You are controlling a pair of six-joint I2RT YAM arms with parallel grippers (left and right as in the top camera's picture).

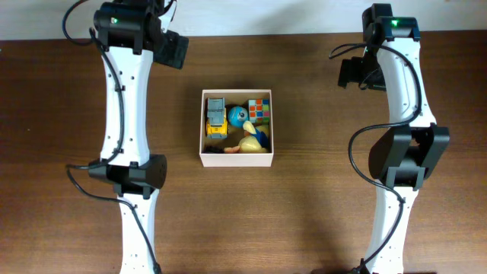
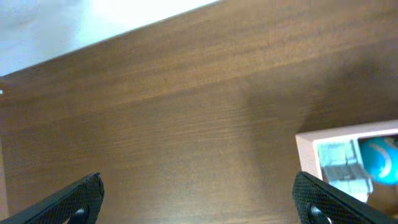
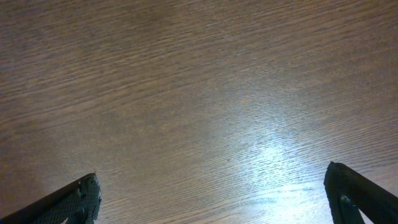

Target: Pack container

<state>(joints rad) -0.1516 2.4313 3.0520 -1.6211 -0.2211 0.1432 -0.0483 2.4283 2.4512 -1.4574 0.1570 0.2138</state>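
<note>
Bright glare streaks the table; the left wrist view is blurred.

Dark wooden table, white strip beyond it

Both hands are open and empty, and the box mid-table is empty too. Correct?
No. The overhead view shows the container holding several toys, a colour cube among them. The left hand and right hand are indeed open and empty.

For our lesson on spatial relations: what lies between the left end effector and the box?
Only bare wooden table separates the left end effector from the box, as the left wrist view shows.
</note>
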